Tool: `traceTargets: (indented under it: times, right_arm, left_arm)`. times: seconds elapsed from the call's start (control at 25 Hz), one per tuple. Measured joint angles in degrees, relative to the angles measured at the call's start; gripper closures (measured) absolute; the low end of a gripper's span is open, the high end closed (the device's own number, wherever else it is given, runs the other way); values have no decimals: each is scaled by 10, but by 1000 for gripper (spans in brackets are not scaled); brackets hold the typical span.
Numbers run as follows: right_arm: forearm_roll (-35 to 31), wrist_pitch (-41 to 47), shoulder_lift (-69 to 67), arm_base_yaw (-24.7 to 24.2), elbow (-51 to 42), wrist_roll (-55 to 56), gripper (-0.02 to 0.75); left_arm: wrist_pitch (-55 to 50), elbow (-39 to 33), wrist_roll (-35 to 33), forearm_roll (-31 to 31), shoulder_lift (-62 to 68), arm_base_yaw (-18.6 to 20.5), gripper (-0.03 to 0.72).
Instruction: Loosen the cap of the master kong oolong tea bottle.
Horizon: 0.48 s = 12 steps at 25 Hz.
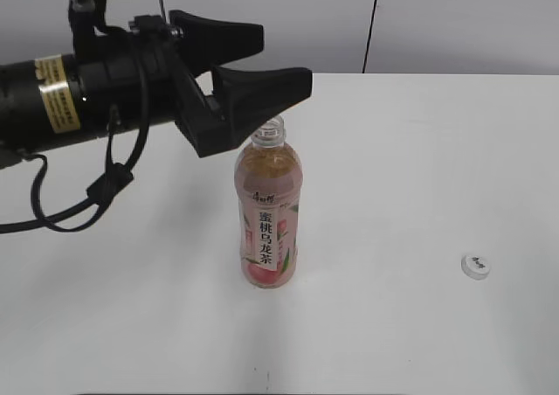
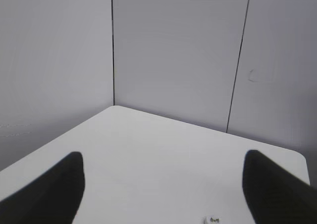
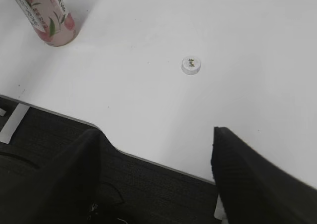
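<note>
The master kong oolong tea bottle (image 1: 269, 213) stands upright mid-table with amber tea, a pink peach label and a bare, open neck. Its lower part shows at the top left of the right wrist view (image 3: 48, 17). The white cap (image 1: 475, 266) lies apart on the table to the bottle's right, also seen as the cap (image 3: 190, 65) and the cap (image 2: 212, 219). My left gripper (image 1: 285, 59) hangs open and empty just above and in front of the bottle's mouth; its fingers (image 2: 49, 189) frame bare table. My right gripper (image 3: 157, 135) is open and empty over the table's near edge.
The white table (image 1: 419, 150) ends at a grey panelled wall (image 2: 178, 50) behind. Its front edge (image 3: 148, 159) drops to dark floor with cables. The left arm's black cable (image 1: 52, 211) loops over the table's left side.
</note>
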<state>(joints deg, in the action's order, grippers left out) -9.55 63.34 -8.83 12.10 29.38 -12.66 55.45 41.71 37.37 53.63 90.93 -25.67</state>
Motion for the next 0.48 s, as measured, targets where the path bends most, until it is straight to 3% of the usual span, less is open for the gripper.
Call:
traceTargets:
  times: [0.28, 0.48]
  right_arm:
    - [0, 0, 0, 0, 0, 0, 213]
    - [0, 0, 0, 0, 0, 0, 213]
  left_arm:
    - [-102, 0, 81, 48, -99, 0, 100]
    - [-126, 0, 180, 131, -148, 0, 100]
